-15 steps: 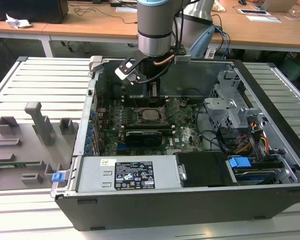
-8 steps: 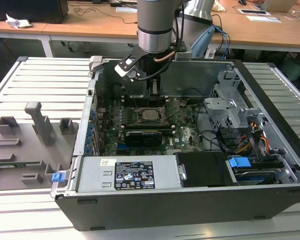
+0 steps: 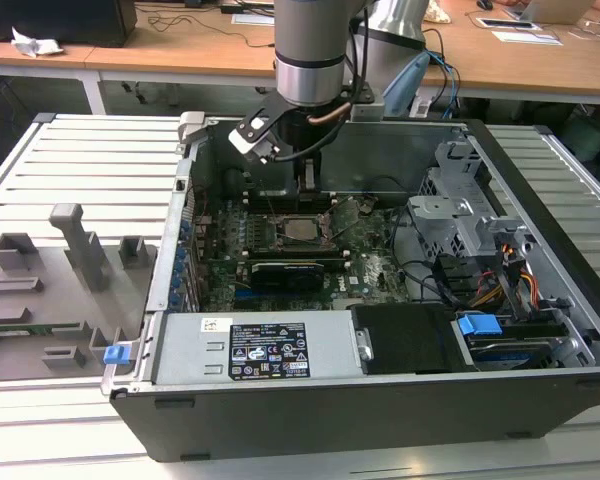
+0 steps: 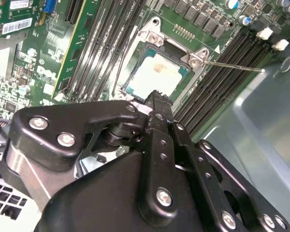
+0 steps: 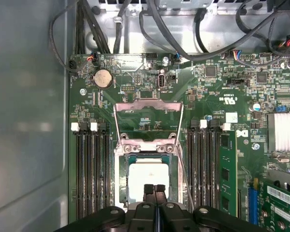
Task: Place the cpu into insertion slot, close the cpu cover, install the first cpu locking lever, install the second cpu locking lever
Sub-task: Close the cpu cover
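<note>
Our gripper (image 5: pixel 154 188) hangs just above the socket with its two fingers pressed together. We see nothing pinched between them, so we judge it is carrying nothing. Its tips sit over the near edge of the chip (image 5: pixel 147 176), close to it, though we cannot tell whether they touch.

The chip already lies flat in the socket (image 5: pixel 121 174), silvery side up and squared to the frame, so that part of the job looks done. The cover (image 5: pixel 147 107) is not down. It stands flipped back on its hinge at the far side of the socket, presumably left that way to keep the opening free for the chip.

One thin wire lever (image 4: pixel 232 65) is swung out over the memory slots (image 5: pixel 205 169), unlatched, which is what lets the cover swing at all. A second wire along the opposite side (image 4: pixel 117 67) looks to us like its twin, though we are less sure of it.

By our count there is one chip, one socket, one cover, two levers and two banks of memory slots flanking the socket. All of it sits on the one green board (image 5: pixel 135 82) inside the open computer case (image 3: pixel 380 400).
</note>
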Motion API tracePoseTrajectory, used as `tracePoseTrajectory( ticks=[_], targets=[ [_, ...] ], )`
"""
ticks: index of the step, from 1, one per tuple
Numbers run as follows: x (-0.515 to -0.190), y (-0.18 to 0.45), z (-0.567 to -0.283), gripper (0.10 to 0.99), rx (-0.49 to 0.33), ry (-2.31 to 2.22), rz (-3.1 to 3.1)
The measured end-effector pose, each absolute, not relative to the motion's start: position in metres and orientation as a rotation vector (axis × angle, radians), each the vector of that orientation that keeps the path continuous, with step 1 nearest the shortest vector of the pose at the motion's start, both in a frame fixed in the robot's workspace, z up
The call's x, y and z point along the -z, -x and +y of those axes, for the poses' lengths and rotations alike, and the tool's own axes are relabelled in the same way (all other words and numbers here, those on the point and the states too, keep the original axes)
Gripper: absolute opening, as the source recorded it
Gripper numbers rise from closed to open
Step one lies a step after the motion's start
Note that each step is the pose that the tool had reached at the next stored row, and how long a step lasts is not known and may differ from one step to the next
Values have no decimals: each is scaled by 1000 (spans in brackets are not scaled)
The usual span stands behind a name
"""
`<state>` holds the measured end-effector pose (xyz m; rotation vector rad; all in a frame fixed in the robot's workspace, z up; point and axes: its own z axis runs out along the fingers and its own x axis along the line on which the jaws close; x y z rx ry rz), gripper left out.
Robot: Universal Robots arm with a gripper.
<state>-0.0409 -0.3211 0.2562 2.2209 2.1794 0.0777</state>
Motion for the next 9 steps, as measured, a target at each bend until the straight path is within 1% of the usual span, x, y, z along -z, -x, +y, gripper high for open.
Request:
tracePoseTrajectory(
  ticks=[8, 9],
  targets=[
    [-262, 32, -321, 106, -76, -2222, 2180],
    [-267, 32, -321, 106, -76, -2222, 2180]
  ],
)
